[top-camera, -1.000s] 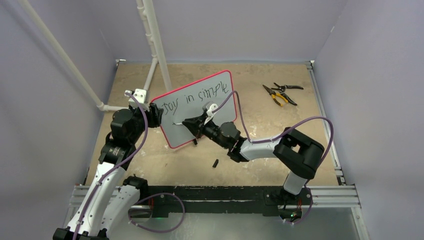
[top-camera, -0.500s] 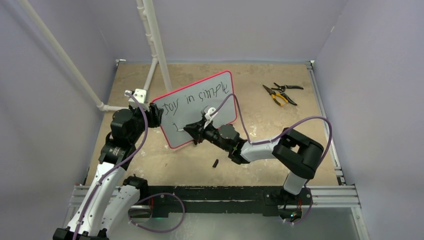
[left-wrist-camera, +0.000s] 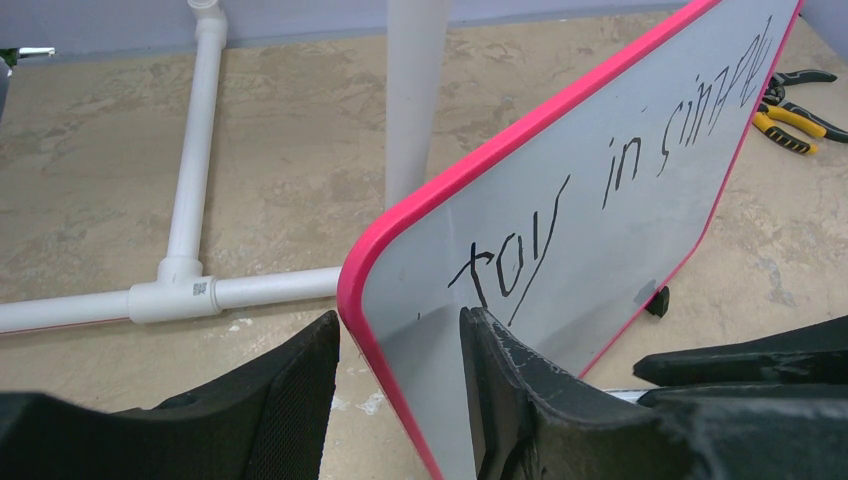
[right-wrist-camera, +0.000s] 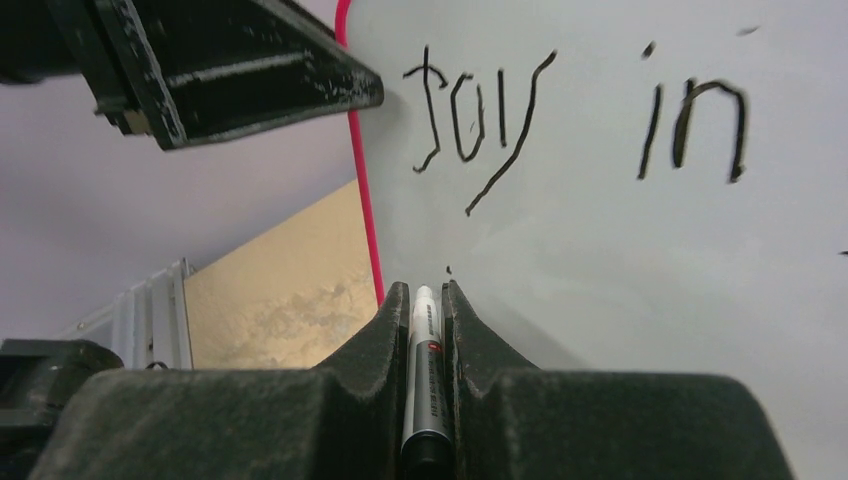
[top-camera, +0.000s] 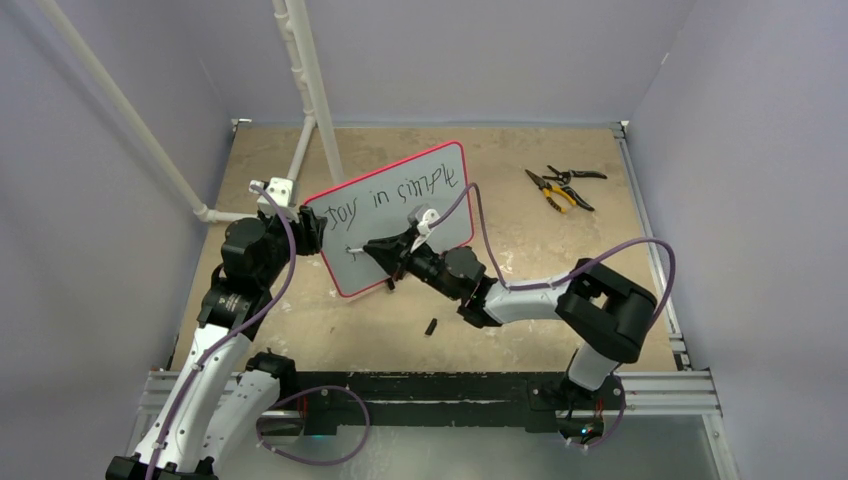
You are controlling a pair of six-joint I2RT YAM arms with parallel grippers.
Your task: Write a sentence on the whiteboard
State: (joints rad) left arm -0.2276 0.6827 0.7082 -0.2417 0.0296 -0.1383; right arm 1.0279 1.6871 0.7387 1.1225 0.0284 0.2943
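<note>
The whiteboard (top-camera: 350, 272), pale grey with a pink-red rim, stands tilted at the table's middle left. My left gripper (top-camera: 305, 228) is shut on its left edge, one finger on each face (left-wrist-camera: 398, 330). The sentence (top-camera: 385, 197) reads "Joy in simple" in thin black letters (left-wrist-camera: 610, 170) (right-wrist-camera: 480, 110). My right gripper (top-camera: 375, 247) is shut on a grey marker (right-wrist-camera: 425, 360) that lies between its fingers (right-wrist-camera: 427, 290). The marker's pale tip points at the board just below "Joy", beside a small black dot (right-wrist-camera: 447, 269). Whether the tip touches the board cannot be told.
Yellow-handled pliers and black cutters (top-camera: 565, 187) lie at the back right. A small black cap (top-camera: 431, 326) lies on the table in front of the board. A white pipe frame (top-camera: 310, 90) rises behind the board (left-wrist-camera: 195, 150). Walls enclose the table on three sides.
My right gripper dipped down and to the right with the marker, then came back to the spot under "Joy". The left gripper and the board have stayed still.
</note>
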